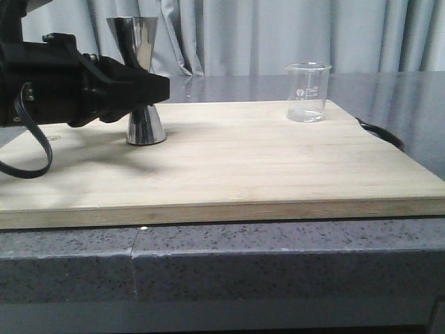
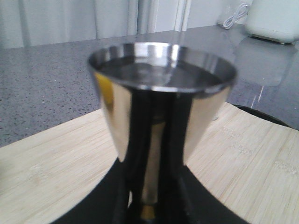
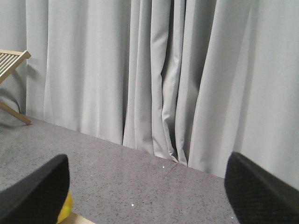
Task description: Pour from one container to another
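The grey speckled counter edge [image 1: 229, 257] lies nearest in the front view; on it rests a pale wooden cutting board [image 1: 229, 174], its front edge running across the whole width. Over the left side of the board the left gripper [image 1: 149, 90] reaches in from the left, black and bulky, with a cable [image 1: 31, 156] looping below it; its fingers [image 1: 142, 89] sit at the narrow waist of the metal jigger [image 1: 142, 76], which stands upright on the board; in the left wrist view the jigger [image 2: 161, 98] fills the picture, its shiny cup close and its waist between the dark fingers [image 2: 182, 196]; the jaws look closed about the waist, though whether they press on the metal I cannot tell for sure. Farther back, near the board's far right corner and well apart from the jigger, stands the glass beaker [image 1: 307, 92], clear, upright, with faint printed marks and a pouring lip, untouched by either arm; it is shorter than the jigger. Behind the board the dark counter runs on to grey curtains [image 1: 278, 35]. The right gripper [image 3: 149, 196] does not show in the front view; in its own wrist view the two black fingertips [image 3: 35, 191] stand wide apart, released, holding nothing, facing the curtains [image 3: 163, 79]; a small yellow object [image 3: 65, 210] shows beside one fingertip, and a wooden rack [image 3: 11, 60] stands far off.
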